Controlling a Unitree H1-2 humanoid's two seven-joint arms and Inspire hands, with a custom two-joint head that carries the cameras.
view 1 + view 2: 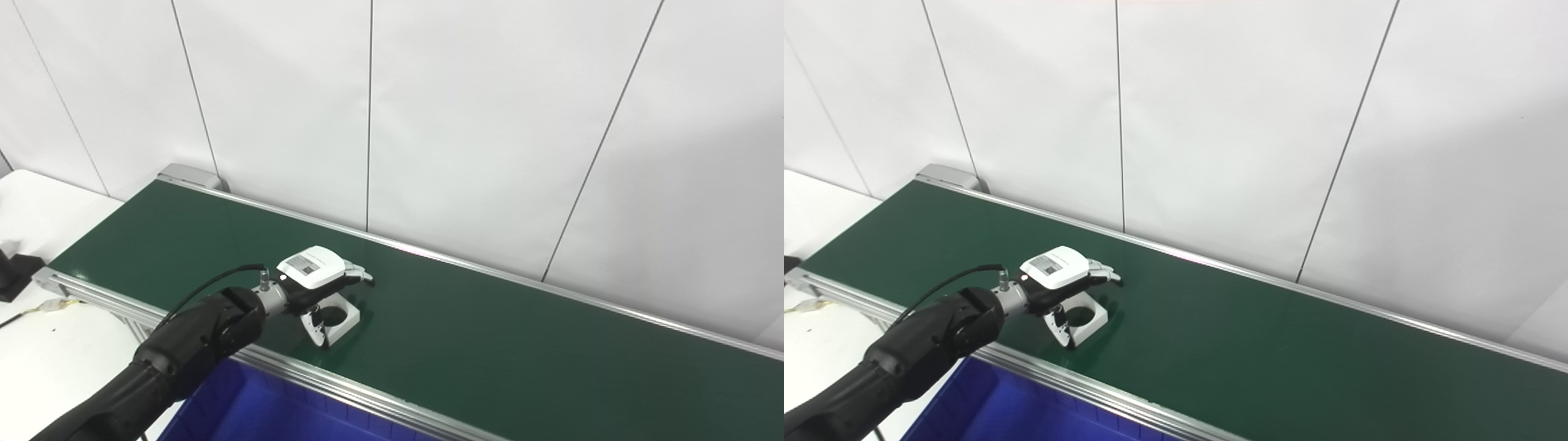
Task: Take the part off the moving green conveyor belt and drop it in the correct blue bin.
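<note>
A small white square part (351, 318) with a round hole lies on the green conveyor belt (490, 343), close to the belt's near rail. My left hand (318, 272) reaches over the rail and hovers just above the part, palm down. Its fingers (358, 271) stretch out flat past the part's far side, and the thumb hangs down at the part's left edge. The hand is open and holds nothing. The same part (1095, 316) and hand (1062, 271) show in the right eye view. My right hand is not in view.
A blue bin (263, 404) sits below the belt's near aluminium rail (367, 395), right under my left forearm. A white table (49, 355) lies to the left, carrying a black object (15, 272) and a cable. White wall panels stand behind the belt.
</note>
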